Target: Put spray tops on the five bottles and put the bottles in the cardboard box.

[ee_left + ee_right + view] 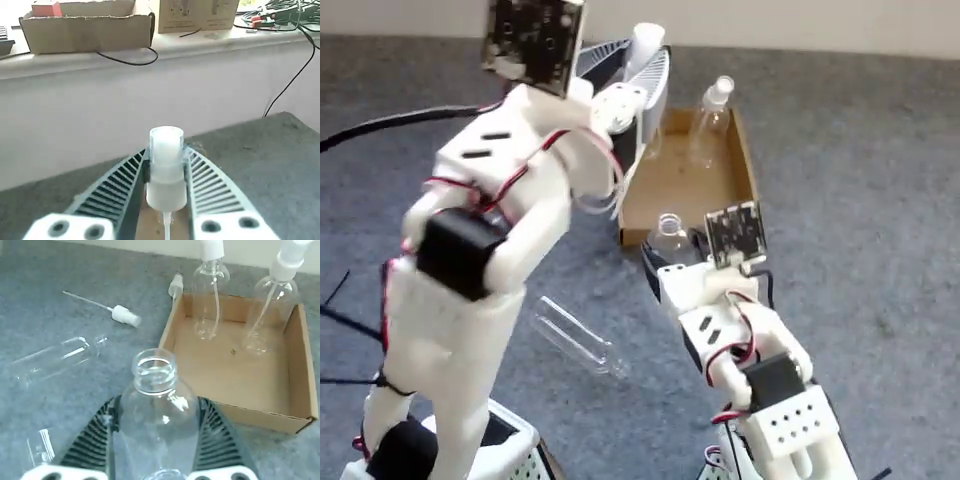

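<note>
Grey, nubbly carpet (860, 150) lies under everything. Your left gripper (166, 161) has its ribbed white fingers closed on a spray top (166, 145) — a smooth white cylinder with a thin dip tube hanging below — held at about eleven o'clock of the cardboard box (685, 190) in the high view. Your right gripper (157, 412) is clamped round a clear, round-shouldered open bottle (154, 372), upright just outside the box's six o'clock wall. Two capped bottles (210, 290) stand inside, near its twelve o'clock wall; a bare bottle (575, 338) lies on its side toward seven o'clock — well apart from the box.
</note>
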Controlling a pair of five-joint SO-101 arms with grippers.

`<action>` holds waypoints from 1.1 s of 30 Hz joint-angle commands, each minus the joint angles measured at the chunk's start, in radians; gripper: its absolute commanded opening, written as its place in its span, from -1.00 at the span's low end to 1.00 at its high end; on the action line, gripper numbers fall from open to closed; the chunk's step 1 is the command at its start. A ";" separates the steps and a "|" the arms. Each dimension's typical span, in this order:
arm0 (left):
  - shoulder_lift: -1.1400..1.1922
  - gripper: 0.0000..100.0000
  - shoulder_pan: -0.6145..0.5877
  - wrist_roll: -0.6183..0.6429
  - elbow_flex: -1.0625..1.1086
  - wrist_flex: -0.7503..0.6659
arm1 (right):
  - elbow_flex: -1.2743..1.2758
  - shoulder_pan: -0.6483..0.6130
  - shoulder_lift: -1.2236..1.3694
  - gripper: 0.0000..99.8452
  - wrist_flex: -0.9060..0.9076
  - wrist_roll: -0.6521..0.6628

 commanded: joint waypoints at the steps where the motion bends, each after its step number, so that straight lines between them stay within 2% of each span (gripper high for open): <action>1: -0.030 -0.99 0.022 0.012 0.041 -0.100 | 0.039 -0.012 -0.105 -0.99 -0.064 -0.009; 5: -0.030 -0.99 0.058 0.014 0.047 -0.098 | 0.139 -0.013 -0.214 -0.99 -0.150 -0.009; 13: -0.019 -0.99 0.174 0.006 0.054 -0.121 | 0.202 -0.013 -0.271 -0.99 -0.154 -0.009; 27: -0.021 -0.99 0.165 0.006 0.274 -0.377 | 0.203 -0.013 -0.272 -0.99 -0.153 -0.009; 33: -0.027 -0.99 0.165 0.006 0.332 -0.382 | 0.203 -0.008 -0.272 -0.99 -0.153 -0.009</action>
